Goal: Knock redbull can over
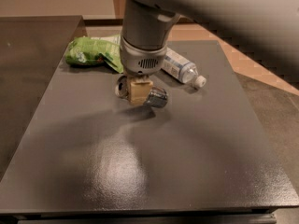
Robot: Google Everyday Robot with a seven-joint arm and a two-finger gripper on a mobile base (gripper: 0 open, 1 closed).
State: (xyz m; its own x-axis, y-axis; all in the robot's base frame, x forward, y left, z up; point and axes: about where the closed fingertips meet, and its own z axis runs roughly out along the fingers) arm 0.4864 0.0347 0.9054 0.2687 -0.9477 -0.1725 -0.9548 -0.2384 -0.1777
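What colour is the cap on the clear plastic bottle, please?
The cap is white, camera view. The gripper is at the redbull can nearby.

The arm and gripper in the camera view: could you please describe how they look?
The arm is a smooth, pale grey rounded shell. Its wrist is a silver-grey cylinder with a small slotted grille. The gripper, low over the dark table at the redbull can, ends in a tan block. No cables show.
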